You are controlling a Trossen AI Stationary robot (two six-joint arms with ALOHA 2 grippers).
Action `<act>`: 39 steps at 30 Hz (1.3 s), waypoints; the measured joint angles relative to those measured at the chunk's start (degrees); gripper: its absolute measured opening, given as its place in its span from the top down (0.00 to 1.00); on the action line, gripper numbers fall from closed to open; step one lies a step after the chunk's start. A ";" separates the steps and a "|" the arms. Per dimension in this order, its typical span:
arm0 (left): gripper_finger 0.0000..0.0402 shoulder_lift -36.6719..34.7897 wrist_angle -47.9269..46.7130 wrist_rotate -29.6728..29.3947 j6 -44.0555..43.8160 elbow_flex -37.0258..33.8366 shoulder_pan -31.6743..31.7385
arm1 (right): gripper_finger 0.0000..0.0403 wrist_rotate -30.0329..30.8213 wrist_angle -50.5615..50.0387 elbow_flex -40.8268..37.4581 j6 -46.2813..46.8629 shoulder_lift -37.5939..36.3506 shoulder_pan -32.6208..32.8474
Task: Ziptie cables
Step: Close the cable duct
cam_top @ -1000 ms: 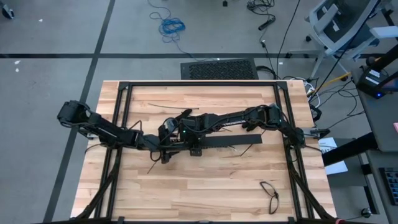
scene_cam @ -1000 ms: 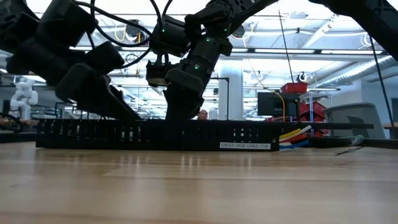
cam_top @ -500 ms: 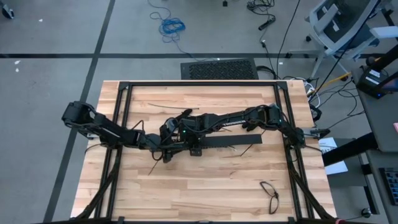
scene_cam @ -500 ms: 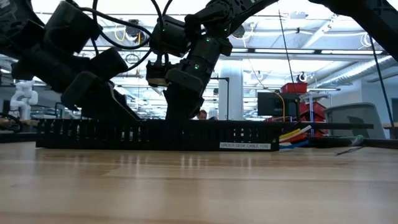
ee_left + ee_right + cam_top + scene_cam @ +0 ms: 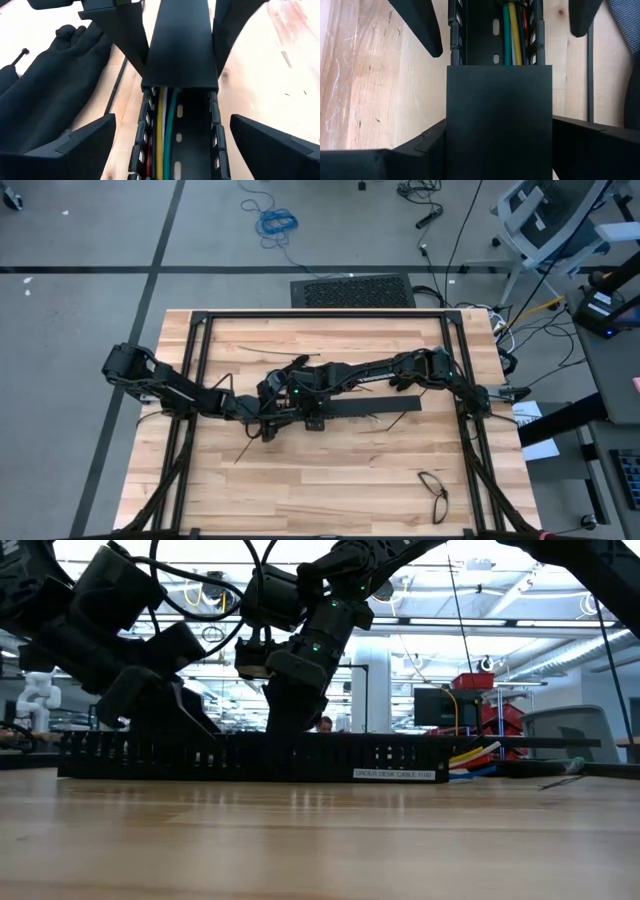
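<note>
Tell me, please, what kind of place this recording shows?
Probably a robotics lab or workshop: a pale wooden plank table in a black metal frame, a concrete floor with a loose blue coiled cable, and a white humanoid robot behind.

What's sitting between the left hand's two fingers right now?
In the left wrist view, the left hand stands open astride the long black slotted cable tray, with yellow, green and white cables running inside it, partly under its flat black lid.

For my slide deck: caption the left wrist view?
Open left claw straddling a black slotted plastic cable duct holding yellow, green and white wires on a wooden table.
</note>
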 joint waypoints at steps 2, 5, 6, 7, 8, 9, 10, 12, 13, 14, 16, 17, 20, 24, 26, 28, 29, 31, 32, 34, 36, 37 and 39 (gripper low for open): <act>0.06 0.00 -0.03 0.88 1.13 0.00 0.00 | 0.38 0.00 0.00 0.00 0.00 -0.02 0.00; 0.11 -0.02 -0.09 2.18 2.90 0.00 0.02 | 0.38 0.02 0.02 0.00 0.00 -0.02 0.02; 0.12 -0.02 -0.07 2.18 3.13 0.00 0.09 | 0.38 0.00 0.02 0.00 0.00 -0.02 0.02; 0.14 -0.02 -0.07 2.21 3.23 0.00 0.36 | 0.38 -0.01 0.02 0.00 0.00 -0.02 0.02; 0.15 -0.02 -0.04 2.24 3.23 0.00 0.80 | 0.38 -0.02 0.02 0.00 0.00 -0.02 0.00; 0.16 -0.02 -0.02 2.24 3.21 0.00 1.42 | 0.38 -0.02 0.02 0.00 0.00 -0.02 0.00; 0.17 -0.02 0.09 2.37 3.17 0.00 2.08 | 0.38 0.00 0.04 0.00 0.00 -0.02 0.00; 0.18 -0.02 0.66 3.63 3.19 -0.01 3.58 | 0.38 0.09 0.04 0.00 0.04 -0.04 -0.07; 0.18 -0.02 1.43 4.70 3.18 -0.02 4.41 | 0.38 0.25 0.06 0.00 0.04 -0.04 -0.08; 0.18 -0.02 1.97 5.87 3.19 -0.02 5.16 | 0.38 0.43 0.01 0.00 0.04 -0.04 -0.09; 0.18 -0.02 2.23 7.71 3.17 -0.02 6.18 | 0.38 0.45 0.20 0.02 0.02 -0.07 -0.08; 0.18 -0.02 2.25 8.47 3.14 -0.02 6.58 | 0.38 0.46 0.21 0.02 0.02 -0.07 -0.09; 0.18 -0.02 1.95 9.67 3.09 -0.02 6.84 | 0.38 0.48 0.26 0.02 0.02 -0.07 -0.07; 0.18 -0.02 1.82 11.47 2.80 -0.02 6.84 | 0.38 0.42 0.45 0.04 0.00 -0.07 -0.04; 0.18 -0.02 1.31 12.59 2.77 -0.02 6.86 | 0.38 0.39 0.44 0.04 -0.02 -0.07 -0.04; 0.18 -0.02 0.87 12.93 2.77 -0.02 6.86 | 0.38 0.41 0.44 0.04 -0.08 -0.07 -0.04; 0.18 -0.02 0.90 13.03 2.77 -0.02 6.84 | 0.38 0.39 0.44 0.04 -0.12 -0.07 -0.04; 0.18 -0.02 0.90 12.96 2.77 -0.02 6.86 | 0.38 0.41 0.46 0.04 -0.06 -0.07 -0.04; 0.18 -0.02 0.90 12.80 2.77 -0.02 6.89 | 0.38 0.41 0.49 0.04 -0.04 -0.07 -0.04; 0.18 -0.02 0.98 12.69 2.77 -0.02 7.12 | 0.38 0.39 0.71 0.04 -0.05 -0.07 -0.04; 0.18 -0.02 0.98 12.56 2.77 -0.02 7.15 | 0.38 0.39 0.96 0.04 -0.02 -0.07 -0.04; 0.18 -0.02 0.98 12.56 2.77 -0.02 7.15 | 0.38 0.41 0.98 0.04 -0.02 -0.07 -0.04; 0.18 -0.02 0.97 12.41 2.77 -0.02 7.15 | 0.38 0.39 1.11 0.04 -0.02 -0.07 -0.04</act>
